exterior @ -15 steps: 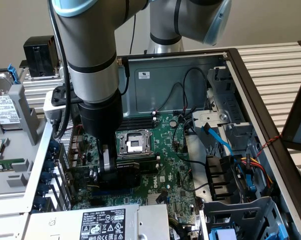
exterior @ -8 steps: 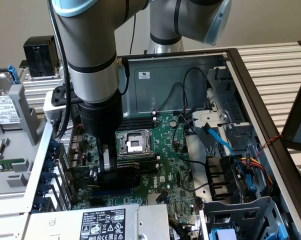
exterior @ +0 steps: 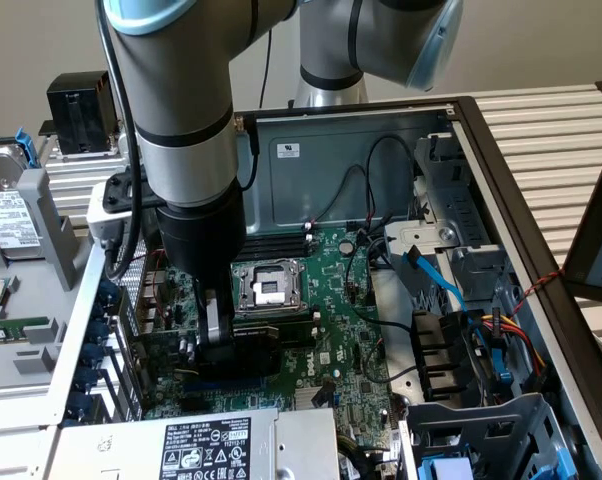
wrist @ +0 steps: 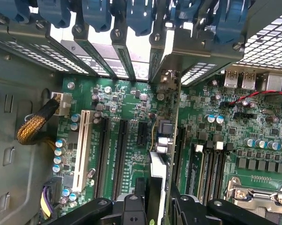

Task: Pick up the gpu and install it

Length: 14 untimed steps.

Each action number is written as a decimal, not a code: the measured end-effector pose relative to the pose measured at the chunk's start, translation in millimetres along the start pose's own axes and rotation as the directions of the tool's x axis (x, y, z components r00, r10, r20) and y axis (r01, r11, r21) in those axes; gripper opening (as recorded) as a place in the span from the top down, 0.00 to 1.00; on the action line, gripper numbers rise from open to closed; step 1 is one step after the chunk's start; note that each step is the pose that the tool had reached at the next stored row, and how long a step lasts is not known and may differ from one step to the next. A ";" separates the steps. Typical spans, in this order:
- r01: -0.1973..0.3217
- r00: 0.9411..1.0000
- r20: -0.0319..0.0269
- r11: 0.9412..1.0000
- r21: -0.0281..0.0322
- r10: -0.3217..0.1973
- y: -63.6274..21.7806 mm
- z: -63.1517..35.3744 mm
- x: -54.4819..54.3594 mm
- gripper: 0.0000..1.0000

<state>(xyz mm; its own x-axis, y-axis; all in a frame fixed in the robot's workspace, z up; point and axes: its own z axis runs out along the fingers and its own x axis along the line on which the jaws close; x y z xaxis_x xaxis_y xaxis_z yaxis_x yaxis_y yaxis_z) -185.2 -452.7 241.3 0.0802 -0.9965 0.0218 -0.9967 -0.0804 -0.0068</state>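
The claw (exterior: 219,352) is low inside the open case (exterior: 341,150), just above the motherboard (exterior: 356,330) and near the empty CPU socket (exterior: 266,288), on the side of the rear slot openings. In the wrist view the claw (wrist: 159,212) sits astride the gpu (wrist: 165,136). The card stands on its edge, upright, and runs away from the claw toward the back wall of the case. Its metal bracket reaches up between the blue latches (wrist: 138,16) at the rear.

The claw stands about a third open, with the card in the middle of it. I cannot tell if it presses the card or is only around it, because the place of contact is hidden under the claw body.

I judge that the step in hand is the installing itself. The picking up is done, and the card is already at its slot, beside the long black slots (wrist: 120,154) and the white slot (wrist: 83,145). If the lower edge is fully in the connector I cannot see. For a good seating the card needs to be straight in the slot along all its length, with the bracket flat against the rear opening; a tilted card could stick or strain the connector.
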 end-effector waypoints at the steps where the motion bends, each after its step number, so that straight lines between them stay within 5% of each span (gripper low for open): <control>1: 0.000 1.000 0.000 1.000 0.000 0.000 0.0 0.0 -0.1 0.71; 6: 0.000 1.000 0.000 1.000 0.000 0.000 0.0 -0.3 0.0 0.56; 14: 0.000 1.000 0.000 1.000 0.000 0.000 0.0 -7.2 0.1 0.56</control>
<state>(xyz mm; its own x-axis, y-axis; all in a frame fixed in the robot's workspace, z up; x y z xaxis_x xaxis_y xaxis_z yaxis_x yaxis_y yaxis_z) -185.2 -452.7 248.5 0.0801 -0.9965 0.0220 -0.9967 -0.0803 -0.0067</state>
